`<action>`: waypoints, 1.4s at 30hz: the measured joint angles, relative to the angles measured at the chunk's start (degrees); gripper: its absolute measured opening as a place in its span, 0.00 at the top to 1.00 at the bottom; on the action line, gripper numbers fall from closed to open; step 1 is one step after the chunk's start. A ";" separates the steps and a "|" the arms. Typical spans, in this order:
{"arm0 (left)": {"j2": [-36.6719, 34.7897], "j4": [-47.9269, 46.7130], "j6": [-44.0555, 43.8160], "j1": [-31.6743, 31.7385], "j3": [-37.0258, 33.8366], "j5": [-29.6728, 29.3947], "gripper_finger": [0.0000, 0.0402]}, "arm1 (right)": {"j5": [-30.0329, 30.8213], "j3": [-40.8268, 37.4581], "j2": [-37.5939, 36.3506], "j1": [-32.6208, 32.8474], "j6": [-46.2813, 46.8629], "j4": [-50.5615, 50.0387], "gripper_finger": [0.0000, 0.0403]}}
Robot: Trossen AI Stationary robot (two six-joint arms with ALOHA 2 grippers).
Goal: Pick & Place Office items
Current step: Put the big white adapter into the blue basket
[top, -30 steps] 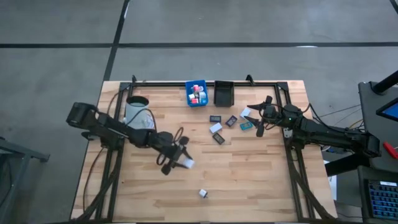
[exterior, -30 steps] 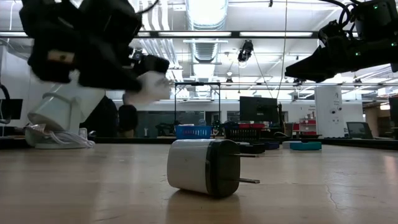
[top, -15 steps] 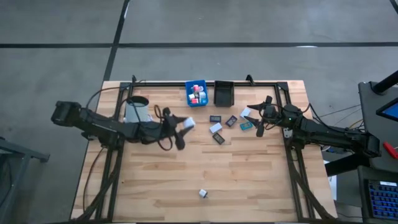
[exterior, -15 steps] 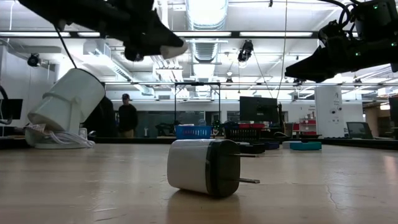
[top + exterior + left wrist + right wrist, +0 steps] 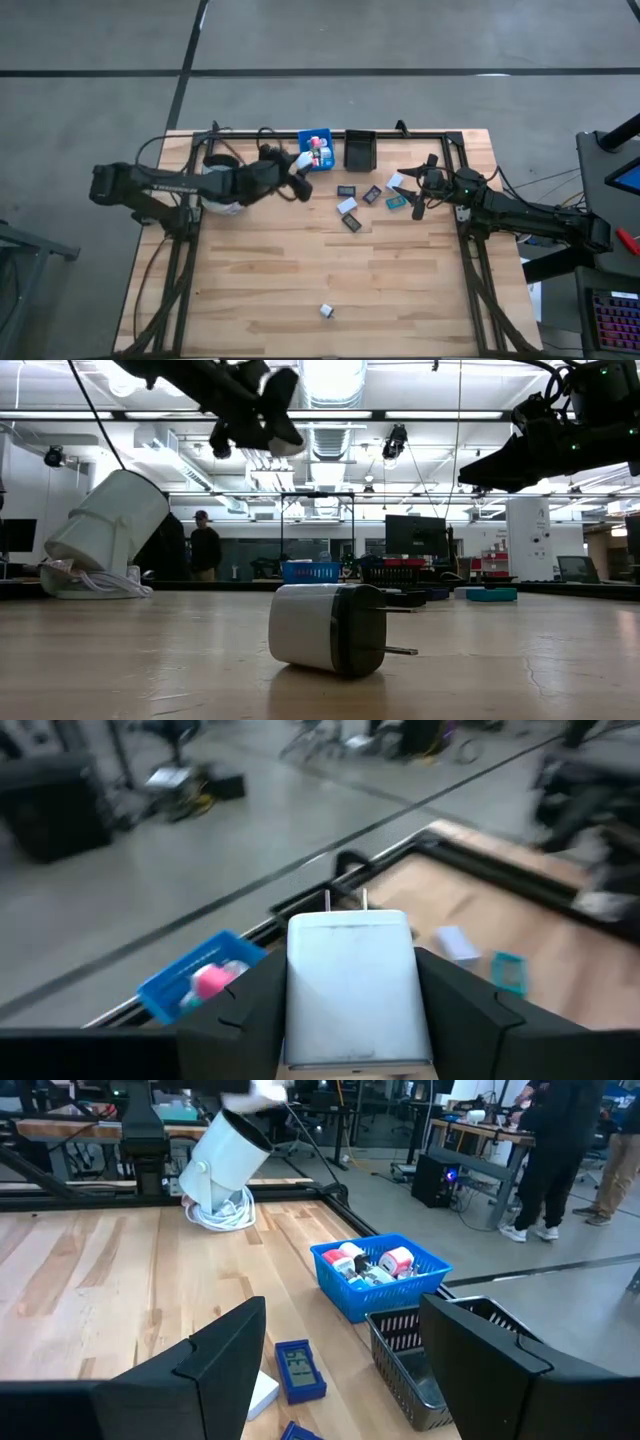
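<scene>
One white charger block (image 5: 350,985) sits clamped between left jaws.

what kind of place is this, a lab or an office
Most likely a robotics lab or workshop rather than an office: a wooden table on a bare concrete floor, ceiling strip lights over desks with monitors, and a person standing by workbenches.

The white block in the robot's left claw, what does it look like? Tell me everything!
The white block is a small plug-in charger, boxy with rounded edges and smooth like plastic. Two thin metal prongs stick out of its far end. The left gripper is shut on it, one dark finger pressing each side, carrying it in the air above the table's back edge, right next to the blue bin. Nothing else touches it.
</scene>
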 joint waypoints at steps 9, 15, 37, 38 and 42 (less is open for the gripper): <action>10.07 -0.65 -0.38 6.58 4.47 1.00 0.53 | 0.00 -0.01 -0.01 -0.02 0.00 0.06 0.36; 15.80 -0.62 -2.48 10.94 6.43 4.16 0.53 | 0.02 -0.01 0.00 0.00 0.00 0.09 0.36; 24.39 -2.18 -5.56 23.26 10.30 17.54 0.53 | 0.01 -0.01 0.00 -0.01 0.00 0.08 0.36; 24.39 -2.22 -5.56 23.40 10.30 17.91 0.53 | 0.00 0.01 0.00 -0.02 0.00 0.09 0.36; 24.39 -2.56 -5.54 23.57 10.28 18.85 0.53 | 0.00 0.00 0.00 0.00 0.00 0.09 0.36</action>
